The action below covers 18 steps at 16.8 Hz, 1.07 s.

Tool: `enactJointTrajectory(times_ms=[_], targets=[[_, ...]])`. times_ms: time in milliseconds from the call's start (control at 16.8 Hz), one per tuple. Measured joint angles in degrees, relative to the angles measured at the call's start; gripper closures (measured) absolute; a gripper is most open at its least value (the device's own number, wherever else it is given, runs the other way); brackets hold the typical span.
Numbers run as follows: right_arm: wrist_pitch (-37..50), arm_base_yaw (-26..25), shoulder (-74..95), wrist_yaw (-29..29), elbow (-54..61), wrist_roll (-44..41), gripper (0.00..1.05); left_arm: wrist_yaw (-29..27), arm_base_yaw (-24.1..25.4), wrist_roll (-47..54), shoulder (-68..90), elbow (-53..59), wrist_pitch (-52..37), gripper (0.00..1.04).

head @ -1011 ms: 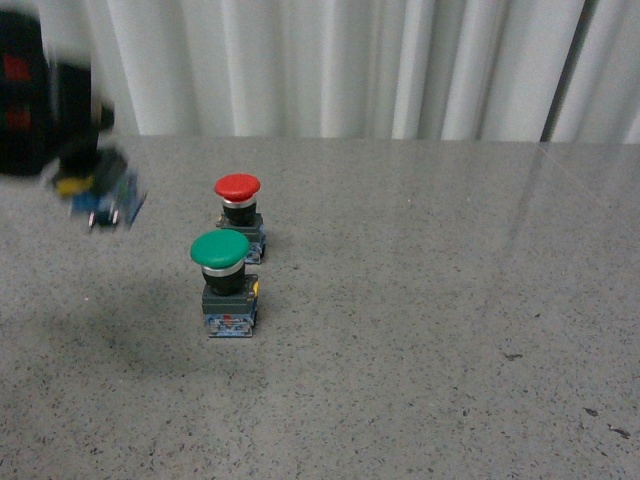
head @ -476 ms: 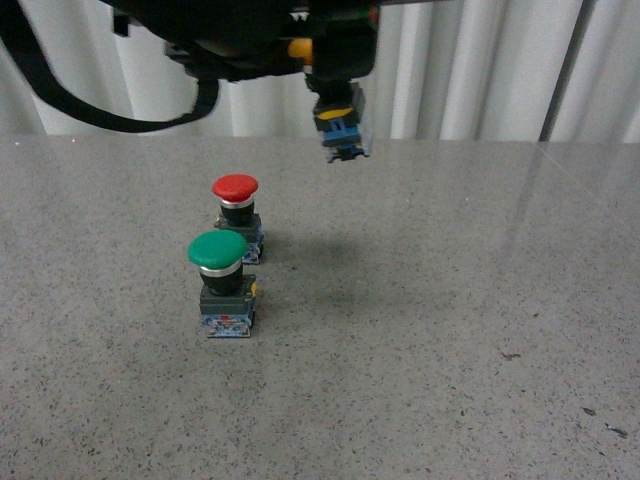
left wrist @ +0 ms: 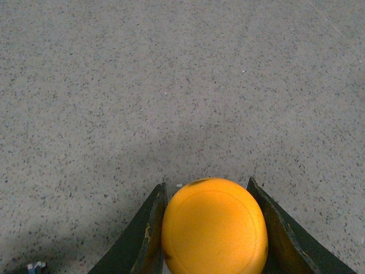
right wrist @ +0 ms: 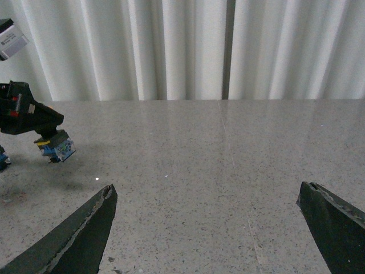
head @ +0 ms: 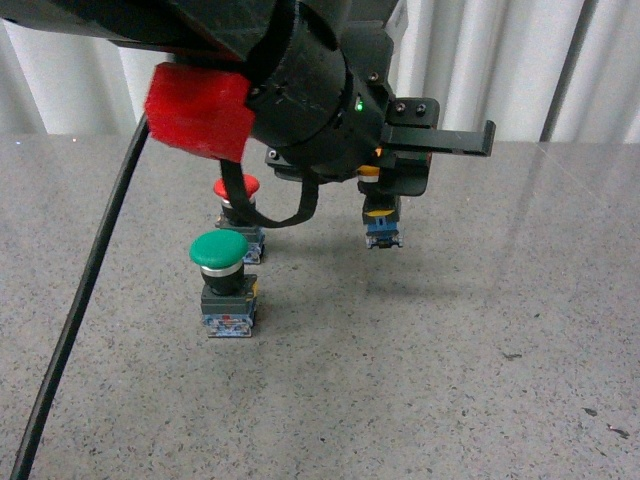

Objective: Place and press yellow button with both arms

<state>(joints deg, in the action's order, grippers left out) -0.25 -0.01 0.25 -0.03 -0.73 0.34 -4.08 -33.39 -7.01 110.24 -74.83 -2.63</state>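
While aloft, gripper (left wrist: 206,184) around yellow button (head: 383,232)

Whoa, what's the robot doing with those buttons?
The left end effector has the yellow button pinched between its fingers and holds it in the air over the gray table, a bit tilted. It has not been set down yet. The red button and the green button stand on the table off to one side. The right end effector is open and empty, so no pressing has begun.
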Motion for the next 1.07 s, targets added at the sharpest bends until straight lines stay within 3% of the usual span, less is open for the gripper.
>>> enactJointTrajectory(times_ms=[476,714,1071], targets=[[0.0,0.0,0.0,0.0,0.0,0.0,0.07,-2.9,-6.0,1.0,1.9,-0.9,2.8,0.71],[0.0,0.0,0.0,0.0,0.0,0.0,0.07,-6.1,-6.1,-0.9,2.3,0.5,3.2,0.71],[0.0,0.0,0.0,0.0,0.0,0.0,0.07,-6.2,-6.1,-2.3,2.3,0.6,0.9,0.18]])
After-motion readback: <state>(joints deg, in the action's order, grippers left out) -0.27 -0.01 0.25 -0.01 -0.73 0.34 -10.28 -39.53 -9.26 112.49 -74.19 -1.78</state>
